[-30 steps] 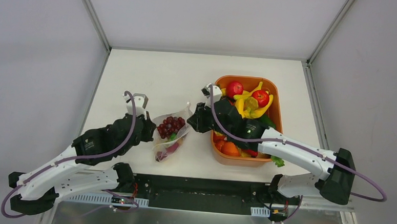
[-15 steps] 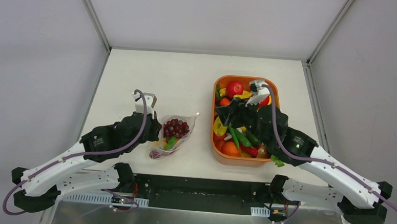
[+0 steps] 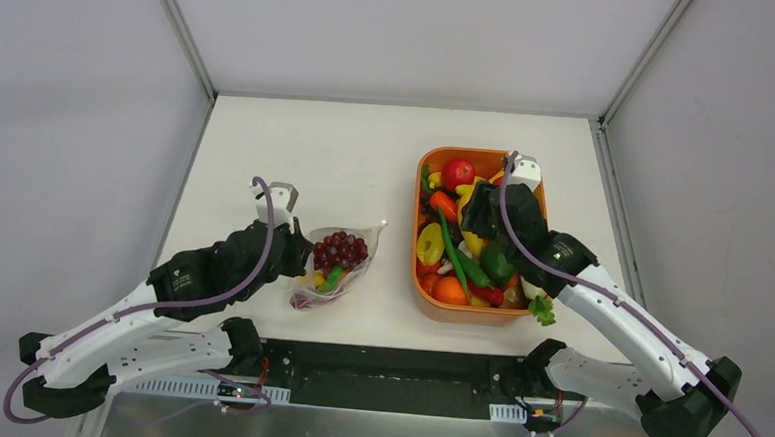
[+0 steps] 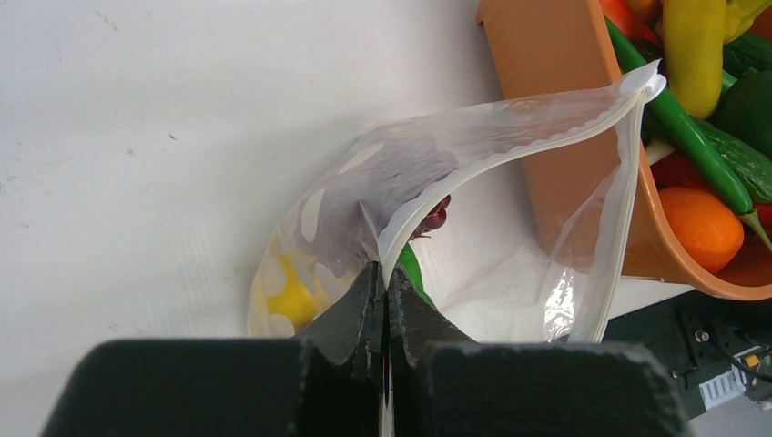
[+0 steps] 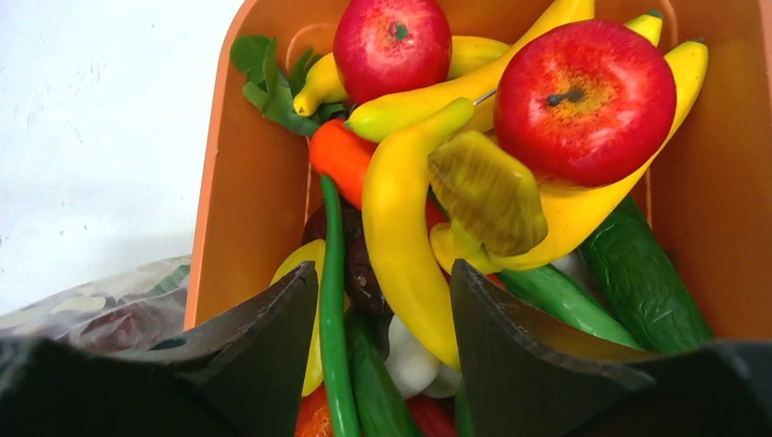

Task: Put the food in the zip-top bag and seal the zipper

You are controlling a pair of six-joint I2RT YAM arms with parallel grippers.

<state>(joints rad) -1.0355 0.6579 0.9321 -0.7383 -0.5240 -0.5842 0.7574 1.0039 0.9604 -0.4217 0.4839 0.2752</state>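
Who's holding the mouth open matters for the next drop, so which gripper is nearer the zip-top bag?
Left. The left gripper is shut on the rim of the zip-top bag; the right gripper hovers open over the orange tray, apart from the bag.

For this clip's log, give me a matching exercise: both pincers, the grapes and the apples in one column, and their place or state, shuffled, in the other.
Column 1
1. left pincer
2. right pincer
3. purple grapes
4. red apples

Column 2
A. lying in the orange tray
B. open, hanging over the tray
C. inside the zip-top bag
D. shut on the bag's edge

Pairs: 1-D, 2-B, 3-C, 4-A
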